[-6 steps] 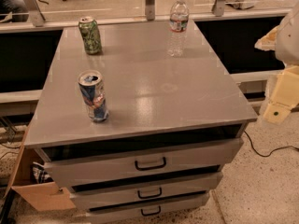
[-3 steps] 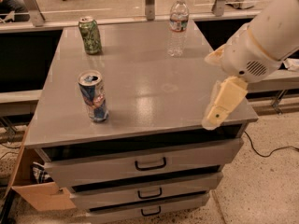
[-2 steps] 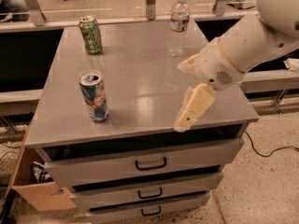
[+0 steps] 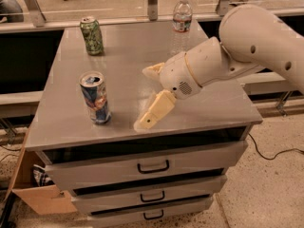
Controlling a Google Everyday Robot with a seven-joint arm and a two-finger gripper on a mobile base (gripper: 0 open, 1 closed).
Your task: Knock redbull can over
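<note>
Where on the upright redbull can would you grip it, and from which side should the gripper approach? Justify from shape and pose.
Grip the mid-body wall of the redbull can, coming level from the side facing the gripper, which hangs low over the cabinet top beside it. It stands upright, slim and round; the rimmed top offers little hold.

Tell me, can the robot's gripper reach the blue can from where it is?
Probably yes. The gripper hangs low over the table near the blue can, with only bare tabletop between them. The green can and the bottle stand farther back, out of the way.
</note>
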